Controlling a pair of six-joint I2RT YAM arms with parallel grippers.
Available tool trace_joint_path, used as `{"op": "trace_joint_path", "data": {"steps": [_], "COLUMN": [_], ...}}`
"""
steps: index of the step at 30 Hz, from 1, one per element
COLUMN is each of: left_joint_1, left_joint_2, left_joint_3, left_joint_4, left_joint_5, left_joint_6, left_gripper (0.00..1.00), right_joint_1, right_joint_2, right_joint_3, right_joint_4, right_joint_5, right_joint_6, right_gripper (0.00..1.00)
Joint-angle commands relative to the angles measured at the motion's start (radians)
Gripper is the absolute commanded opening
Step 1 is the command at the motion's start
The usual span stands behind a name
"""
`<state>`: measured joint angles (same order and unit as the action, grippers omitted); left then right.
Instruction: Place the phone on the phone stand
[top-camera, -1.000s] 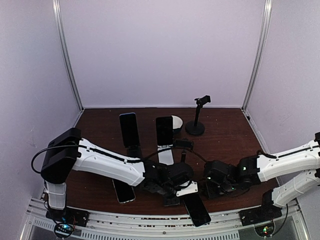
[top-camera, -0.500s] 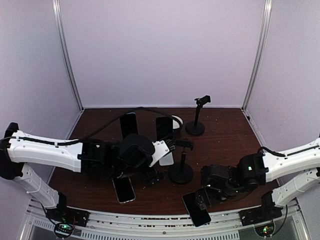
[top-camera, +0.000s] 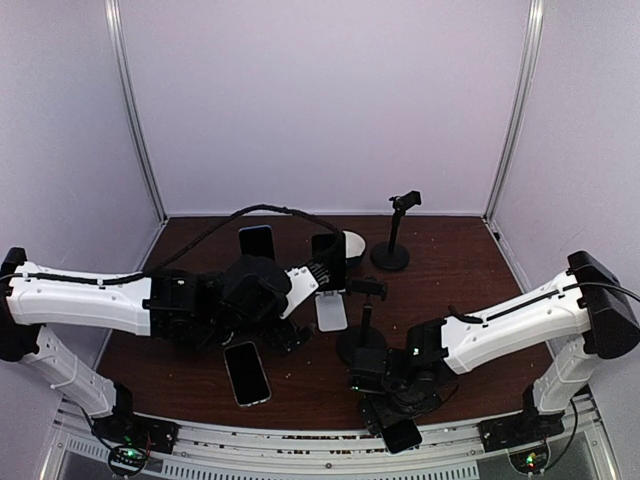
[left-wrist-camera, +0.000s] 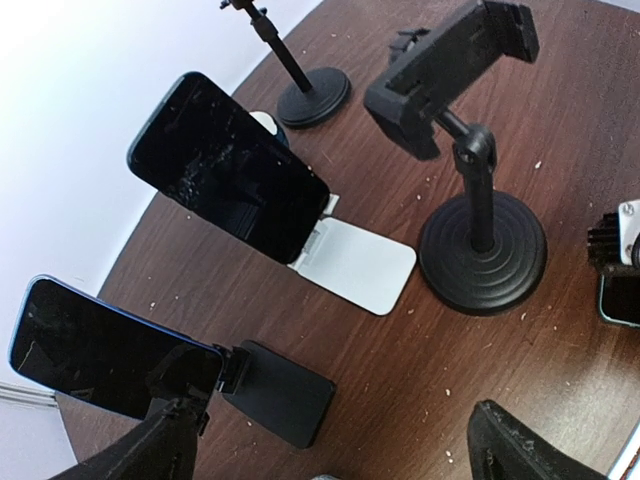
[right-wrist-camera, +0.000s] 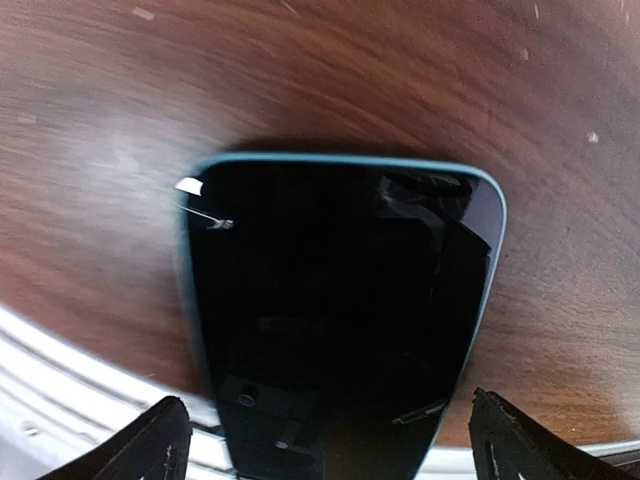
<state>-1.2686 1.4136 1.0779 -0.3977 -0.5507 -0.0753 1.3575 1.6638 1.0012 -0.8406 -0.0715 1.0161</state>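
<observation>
Teal-edged black phone (top-camera: 402, 436) lay flat at the brown wooden table's (top-camera: 470, 290) near edge, and the right gripper (top-camera: 385, 398) had just swung over it. From the left wrist, the left gripper (left-wrist-camera: 335, 450) had sprung wide and empty, facing the vacant black clamp stand (left-wrist-camera: 480, 250). From the right wrist, its jaws were spread above the phone, which was not yet grasped.

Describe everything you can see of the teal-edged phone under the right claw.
The phone is a flat slab with rounded corners, a glossy black face showing reflections and a thin teal rim. A small white mark sits near one far corner. It lies flat on the brown wooden table, its near end reaching past the edge over the metal rail. The right claw hangs open above it, one finger on each side, neither visibly touching.
</observation>
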Motion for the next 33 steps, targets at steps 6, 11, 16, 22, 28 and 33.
{"op": "trace_joint_path", "data": {"steps": [6,11,16,22,28,33], "left_joint_1": [0.002,0.002,0.002,0.003,0.032,0.049], "left_joint_2": [-0.028,-0.019,-0.012,0.001,0.021,0.008], "left_joint_3": [-0.04,-0.045,-0.044,-0.02,0.011,-0.014], "left_joint_4": [0.049,0.053,0.057,0.067,0.061,0.108], "left_joint_5": [0.033,0.041,0.036,0.037,0.044,0.052], "left_joint_6": [0.032,0.026,0.022,0.032,0.025,-0.008], "left_gripper": [0.98,0.98,0.98,0.98,0.98,0.98], "right_joint_1": [0.003,0.0,-0.001,0.003,-0.001,-0.004], "right_joint_2": [0.012,0.115,0.105,0.008,-0.123,-0.188], "right_joint_3": [-0.097,-0.012,-0.024,0.019,-0.004,-0.008], "right_joint_4": [0.156,0.066,0.04,0.018,0.098,0.129], "right_joint_5": [-0.107,-0.072,-0.03,0.105,0.238,0.325], "right_joint_6": [-0.011,-0.064,-0.051,-0.037,-0.035,-0.047], "right_gripper": [0.96,0.92,0.69,0.54,0.48,0.46]}}
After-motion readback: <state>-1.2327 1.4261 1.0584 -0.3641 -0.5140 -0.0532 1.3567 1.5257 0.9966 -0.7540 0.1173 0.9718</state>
